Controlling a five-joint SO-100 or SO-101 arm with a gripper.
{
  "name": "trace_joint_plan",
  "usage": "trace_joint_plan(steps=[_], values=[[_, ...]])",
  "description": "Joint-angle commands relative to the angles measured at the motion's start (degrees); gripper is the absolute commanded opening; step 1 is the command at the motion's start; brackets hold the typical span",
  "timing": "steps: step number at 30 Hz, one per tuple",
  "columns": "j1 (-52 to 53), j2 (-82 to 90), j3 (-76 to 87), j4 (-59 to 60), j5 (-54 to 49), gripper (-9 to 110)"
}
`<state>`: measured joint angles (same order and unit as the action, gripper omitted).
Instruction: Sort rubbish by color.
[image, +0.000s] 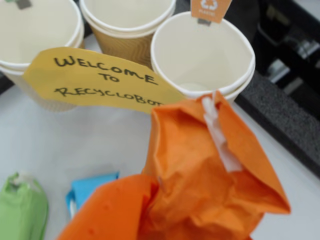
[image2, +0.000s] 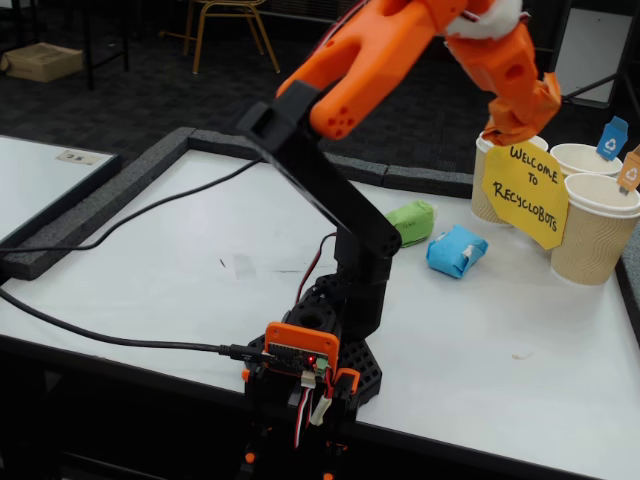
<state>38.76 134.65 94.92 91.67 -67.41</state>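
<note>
My gripper (image: 165, 205) is shut on the orange rubbish (image: 210, 165), a crumpled paper lump with a white strip, held in the air just before the rim of the right-hand paper cup (image: 200, 55) with the orange tag (image: 210, 9). In the fixed view the gripper (image2: 515, 115) hangs high above the yellow sign (image2: 525, 195), and the orange lump blends with the orange fingers. The green rubbish (image: 22, 207) (image2: 412, 220) and the blue rubbish (image: 90, 187) (image2: 457, 250) lie on the white table, side by side, left of the cups.
Three ribbed paper cups stand in a cluster at the table's right edge: the orange-tagged one (image2: 598, 230), a blue-tagged one (image2: 585, 158), and one behind the sign (image2: 488, 190). A dark foam border (image: 285, 115) runs behind them. The arm's base (image2: 320, 350) sits near the front edge.
</note>
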Motion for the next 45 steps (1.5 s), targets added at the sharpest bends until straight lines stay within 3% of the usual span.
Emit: trace_joint_plan(steps=[1, 15, 29, 45], values=[[-1.14, 6.50, -8.88, 2.37, 1.23, 0], [-1.05, 13.62, -9.84, 4.13, 2.46, 0], [-7.82, 13.54, -13.71, 1.58, 3.69, 0], [-6.15, 8.88, -10.46, -1.76, 3.69, 0]])
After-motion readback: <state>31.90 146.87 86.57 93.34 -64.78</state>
